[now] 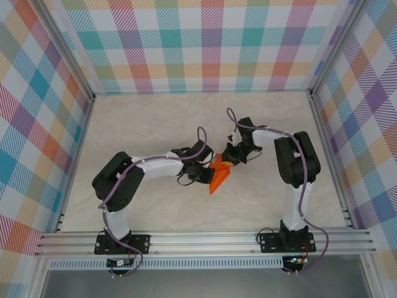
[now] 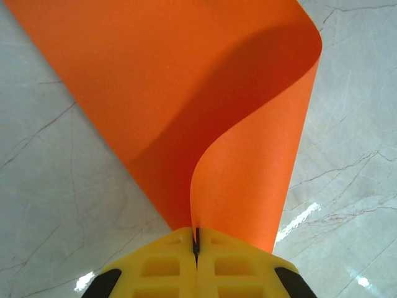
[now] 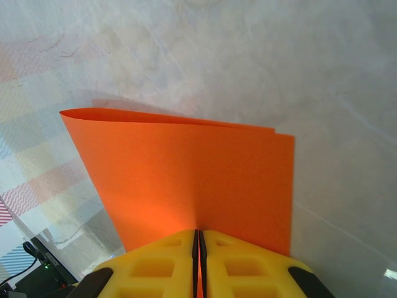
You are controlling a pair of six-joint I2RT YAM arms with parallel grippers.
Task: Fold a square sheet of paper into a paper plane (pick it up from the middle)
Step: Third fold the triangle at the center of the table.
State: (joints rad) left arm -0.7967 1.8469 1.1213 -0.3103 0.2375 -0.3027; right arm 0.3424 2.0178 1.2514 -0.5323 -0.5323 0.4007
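One square sheet of paper [image 1: 218, 177], bright orange, was between my two arms over the middle of the table; whether its lower tip touched the surface I could not tell. It was bent over on itself in a loose curl rather than creased flat. From my left wrist I saw one layer sweep up and roll back in a soft rounded fold. From my right wrist the two layers lay nearly flush, one edge peeking just past the other. My left gripper [image 2: 196, 245] was pinching the sheet, its yellow pads pressed together with the paper running into the seam. My right gripper [image 3: 199, 239] was around another edge but not yet shut on it, with only a thin slit between its pads. Below lay the pale marbled table [image 1: 155, 124], and plaid walls [image 1: 205, 43] stood around it.
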